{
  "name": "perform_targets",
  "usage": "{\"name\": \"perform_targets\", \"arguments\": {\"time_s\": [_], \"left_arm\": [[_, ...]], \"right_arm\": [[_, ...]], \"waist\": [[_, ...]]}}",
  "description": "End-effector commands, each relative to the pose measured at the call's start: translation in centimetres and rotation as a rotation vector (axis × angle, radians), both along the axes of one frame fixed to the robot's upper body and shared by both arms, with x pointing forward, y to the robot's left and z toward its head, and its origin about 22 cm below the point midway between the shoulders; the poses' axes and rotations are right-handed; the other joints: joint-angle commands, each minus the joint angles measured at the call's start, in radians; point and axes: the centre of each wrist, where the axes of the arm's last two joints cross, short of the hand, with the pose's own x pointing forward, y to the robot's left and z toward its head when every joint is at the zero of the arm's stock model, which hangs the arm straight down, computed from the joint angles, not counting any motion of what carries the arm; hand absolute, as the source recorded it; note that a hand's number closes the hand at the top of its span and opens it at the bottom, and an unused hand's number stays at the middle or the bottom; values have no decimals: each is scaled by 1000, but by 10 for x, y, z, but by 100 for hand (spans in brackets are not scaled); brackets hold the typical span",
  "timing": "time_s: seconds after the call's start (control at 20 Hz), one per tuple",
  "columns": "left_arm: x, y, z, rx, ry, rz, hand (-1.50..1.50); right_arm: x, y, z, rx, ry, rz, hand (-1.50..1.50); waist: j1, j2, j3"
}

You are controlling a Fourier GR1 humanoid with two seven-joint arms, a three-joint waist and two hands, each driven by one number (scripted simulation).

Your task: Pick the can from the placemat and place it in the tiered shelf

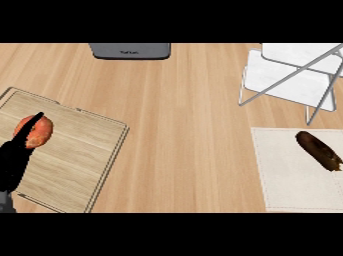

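The can [319, 150] looks like a dark brown, elongated thing lying on its side. It lies near the far right part of the pale placemat [292, 185] at the lower right. The tiered shelf [292, 82], with white plates on a grey metal frame, stands just beyond the placemat at the upper right. My left hand [4, 160] rests open at the lower left edge with its fingers up, far from the can and holding nothing. My right hand does not show.
A wooden board [70, 150] lies at the left under my left hand, with an orange-red rounded item [39, 131] on it behind my fingertips. A grey appliance [130, 50] sits at the far edge, top centre. Bare wooden counter [189, 130] spans the middle.
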Motion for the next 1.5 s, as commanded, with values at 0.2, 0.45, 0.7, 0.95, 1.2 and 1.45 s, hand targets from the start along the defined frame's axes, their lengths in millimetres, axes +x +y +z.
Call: {"name": "perform_targets", "arguments": {"time_s": [0.2,0.45,0.7,0.95,1.2,1.45], "left_arm": [[0,-12,-7,-9,16,10,0],[-14,-1,-6,3,-2,-2,0],[-10,1,-8,-2,16,18,0],[-5,4,-6,-12,9,39,0],[-15,12,-4,-3,10,43,0],[-17,17,1,2,4,57,0]], "right_arm": [[0,-13,8,282,-51,49,-150],[-16,-36,8,430,-120,81,-150],[-70,-81,58,460,-234,114,-150],[-132,-121,96,455,-263,37,-150],[-208,-177,111,469,-250,-58,-150],[-278,-218,123,442,-196,-44,-150]], "waist": [[-7,5,4],[-7,2,4],[-25,0,4],[-31,0,3],[-47,-3,4],[-50,-2,5]]}}
